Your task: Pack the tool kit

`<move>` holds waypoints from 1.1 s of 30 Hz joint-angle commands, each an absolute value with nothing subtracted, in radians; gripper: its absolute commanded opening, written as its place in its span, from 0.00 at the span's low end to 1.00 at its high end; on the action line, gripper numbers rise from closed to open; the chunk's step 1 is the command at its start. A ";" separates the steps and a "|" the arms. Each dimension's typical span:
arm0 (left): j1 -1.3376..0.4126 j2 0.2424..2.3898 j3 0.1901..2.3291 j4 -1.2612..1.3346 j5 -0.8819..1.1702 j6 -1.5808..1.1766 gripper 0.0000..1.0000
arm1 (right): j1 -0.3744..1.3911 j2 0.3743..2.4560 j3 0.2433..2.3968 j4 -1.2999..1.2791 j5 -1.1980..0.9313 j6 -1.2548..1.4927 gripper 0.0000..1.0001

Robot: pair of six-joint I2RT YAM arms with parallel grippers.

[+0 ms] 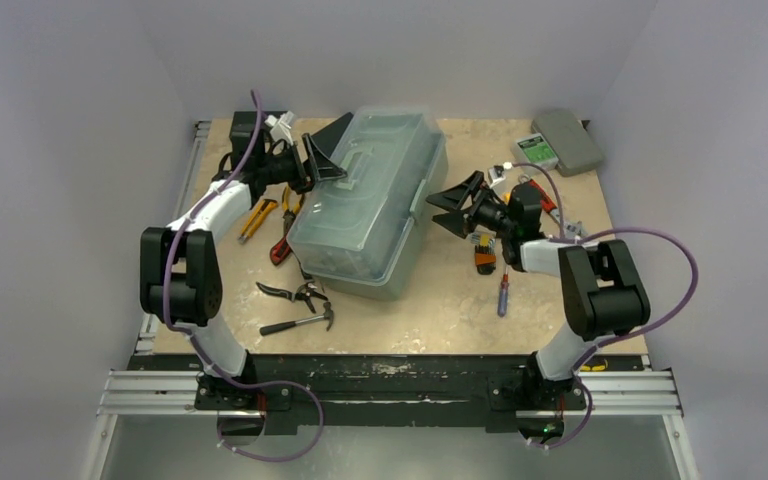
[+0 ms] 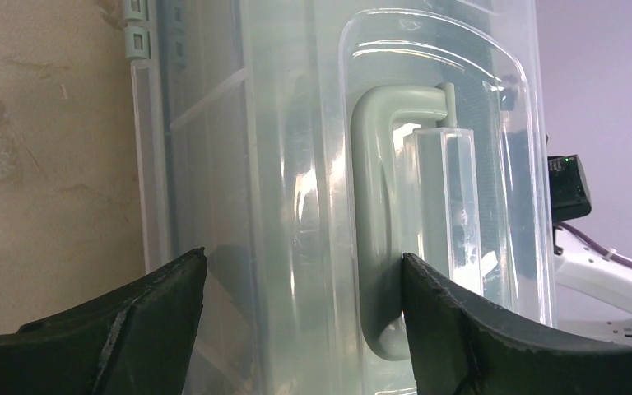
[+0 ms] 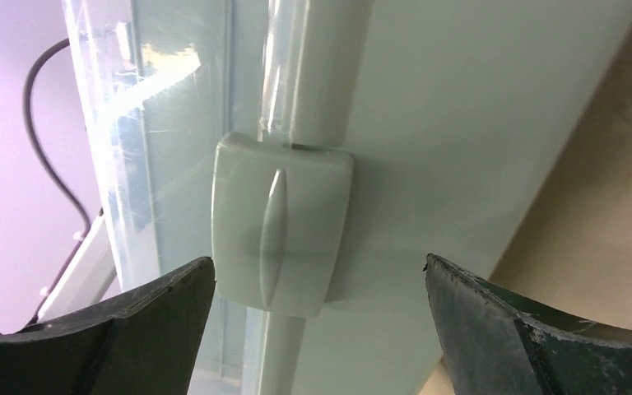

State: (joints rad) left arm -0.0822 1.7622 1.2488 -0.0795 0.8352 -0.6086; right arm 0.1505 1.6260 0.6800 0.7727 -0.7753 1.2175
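Note:
The sage-green toolbox (image 1: 370,205) with its translucent lid shut stands slanted in the table's middle. My left gripper (image 1: 338,150) is closed on the lid's far left part. In the left wrist view it (image 2: 303,253) straddles the lid, and its right finger (image 2: 461,329) touches the grey-green top handle (image 2: 374,222). My right gripper (image 1: 434,211) is open and empty, facing the box's right wall. In the right wrist view it (image 3: 319,259) frames the green latch (image 3: 284,222) without touching it. Pliers (image 1: 284,228), shears (image 1: 295,292) and a screwdriver (image 1: 503,295) lie loose on the table.
A yellow knife (image 1: 257,217) and a hammer (image 1: 300,320) lie left of the box. An orange-black tool (image 1: 485,255) and red tools (image 1: 542,197) lie by the right arm. A flat grey case (image 1: 567,140) and a green card (image 1: 535,150) sit at the far right corner.

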 commanded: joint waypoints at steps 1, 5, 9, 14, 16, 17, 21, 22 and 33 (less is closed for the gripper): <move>-0.100 1.895 1.165 -0.280 0.682 -0.550 0.45 | 0.161 1.715 0.681 1.196 -0.874 1.401 0.99; -0.098 1.898 1.166 -0.280 0.678 -0.549 0.44 | 0.183 1.821 0.697 1.461 -0.893 1.587 0.98; -0.098 1.902 1.171 -0.290 0.673 -0.542 0.45 | 0.201 1.911 0.720 1.632 -0.881 1.701 0.96; -0.098 1.905 1.170 -0.291 0.671 -0.540 0.44 | 0.224 1.913 0.745 1.672 -0.885 1.745 0.94; -0.098 1.904 1.170 -0.294 0.667 -0.541 0.44 | 0.234 1.890 0.754 1.651 -0.887 1.742 0.94; -0.098 1.903 1.170 -0.293 0.665 -0.540 0.44 | 0.241 1.882 0.759 1.642 -0.887 1.740 0.94; -0.101 1.902 1.168 -0.294 0.665 -0.543 0.44 | 0.267 1.871 0.781 1.644 -0.879 1.756 0.92; -0.102 1.901 1.167 -0.294 0.662 -0.545 0.44 | 0.273 1.873 0.787 1.662 -0.876 1.766 0.91; -0.184 1.808 1.157 -0.349 0.547 -0.544 0.43 | 0.289 1.938 0.871 1.690 -0.824 1.759 0.81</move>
State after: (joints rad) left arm -0.0612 1.7580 1.2526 -0.0174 0.6407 -0.6685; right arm 0.2626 1.9289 0.7994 1.5063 -0.8822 1.7660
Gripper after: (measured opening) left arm 0.719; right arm 0.833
